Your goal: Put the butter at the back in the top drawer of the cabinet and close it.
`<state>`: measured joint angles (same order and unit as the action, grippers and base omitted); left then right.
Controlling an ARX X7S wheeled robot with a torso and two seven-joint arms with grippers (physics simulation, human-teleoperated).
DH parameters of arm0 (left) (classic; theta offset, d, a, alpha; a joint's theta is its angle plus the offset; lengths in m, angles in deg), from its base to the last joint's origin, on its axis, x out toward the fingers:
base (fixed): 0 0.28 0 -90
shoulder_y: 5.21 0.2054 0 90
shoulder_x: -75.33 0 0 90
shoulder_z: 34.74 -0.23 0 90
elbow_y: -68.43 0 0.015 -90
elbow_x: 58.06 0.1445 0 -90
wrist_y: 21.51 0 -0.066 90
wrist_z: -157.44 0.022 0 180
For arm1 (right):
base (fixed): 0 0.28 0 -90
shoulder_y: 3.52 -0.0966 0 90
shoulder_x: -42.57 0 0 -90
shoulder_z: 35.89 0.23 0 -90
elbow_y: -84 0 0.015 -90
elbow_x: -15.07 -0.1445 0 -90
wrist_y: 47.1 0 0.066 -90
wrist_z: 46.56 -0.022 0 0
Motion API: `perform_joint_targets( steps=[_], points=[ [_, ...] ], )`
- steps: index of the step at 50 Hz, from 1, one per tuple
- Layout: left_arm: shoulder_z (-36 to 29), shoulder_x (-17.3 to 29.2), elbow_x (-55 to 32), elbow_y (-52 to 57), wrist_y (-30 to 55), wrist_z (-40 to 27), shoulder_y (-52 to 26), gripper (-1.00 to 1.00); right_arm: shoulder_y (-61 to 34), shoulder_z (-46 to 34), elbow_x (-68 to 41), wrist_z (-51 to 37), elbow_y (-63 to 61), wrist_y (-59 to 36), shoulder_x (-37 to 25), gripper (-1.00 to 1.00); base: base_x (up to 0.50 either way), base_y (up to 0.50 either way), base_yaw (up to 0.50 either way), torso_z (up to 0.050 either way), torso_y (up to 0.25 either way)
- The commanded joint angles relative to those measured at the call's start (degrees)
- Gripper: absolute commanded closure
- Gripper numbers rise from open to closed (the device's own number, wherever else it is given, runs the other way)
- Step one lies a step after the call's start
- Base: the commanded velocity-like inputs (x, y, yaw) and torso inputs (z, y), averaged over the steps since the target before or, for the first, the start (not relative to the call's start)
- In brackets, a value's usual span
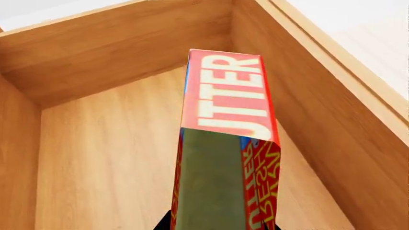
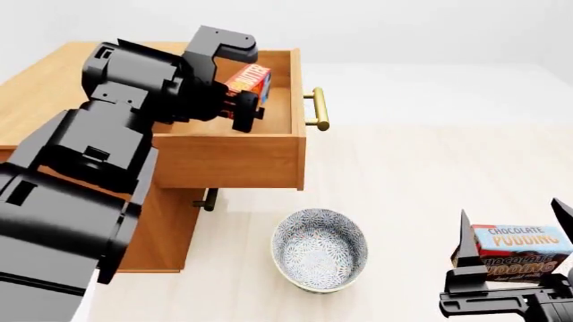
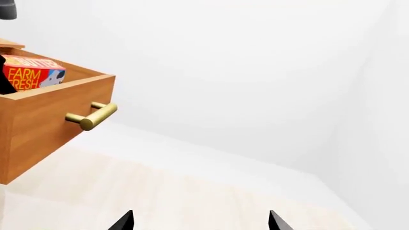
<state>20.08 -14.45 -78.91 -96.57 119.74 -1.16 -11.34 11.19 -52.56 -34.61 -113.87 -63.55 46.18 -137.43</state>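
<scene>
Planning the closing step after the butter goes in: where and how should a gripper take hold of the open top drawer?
Grip the brass bar handle on the top drawer. It stands off the drawer's front panel on posts, so fingers can close across the bar from the front, the open floor side. For closing, pushing flat on the front panel would likely work too. The left gripper holds the butter over the drawer.

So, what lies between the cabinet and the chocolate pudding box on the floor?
In the head view, a patterned bowl stands on the floor between the cabinet and the chocolate pudding box; otherwise the floor is bare.
</scene>
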Motion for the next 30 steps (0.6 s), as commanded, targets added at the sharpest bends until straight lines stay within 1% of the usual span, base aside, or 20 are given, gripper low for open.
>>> perform_joint_targets(
  steps=[1,15,30],
  points=[
    [0.10,-0.21,-4.89,0.01,-0.25,-0.34,-0.43,1.00,0.54,-0.30,0.49,-0.03,0.58,0.94,0.00,-1.00,0.00,0.00,0.00,0.000,0.000],
    [-4.74,-0.21,-10.54,0.01,-1.02,-0.52,-0.25,1.00,1.38,-0.88,1.32,-0.23,1.35,2.27,0.00,-1.00,0.00,0.00,0.00,0.001,0.001],
    [-7.08,-0.21,-11.91,0.01,-0.42,-0.99,0.12,1.00,2.16,-1.38,2.02,-0.27,2.20,3.52,0.00,-1.00,0.00,0.00,0.00,0.000,0.001]
  ],
)
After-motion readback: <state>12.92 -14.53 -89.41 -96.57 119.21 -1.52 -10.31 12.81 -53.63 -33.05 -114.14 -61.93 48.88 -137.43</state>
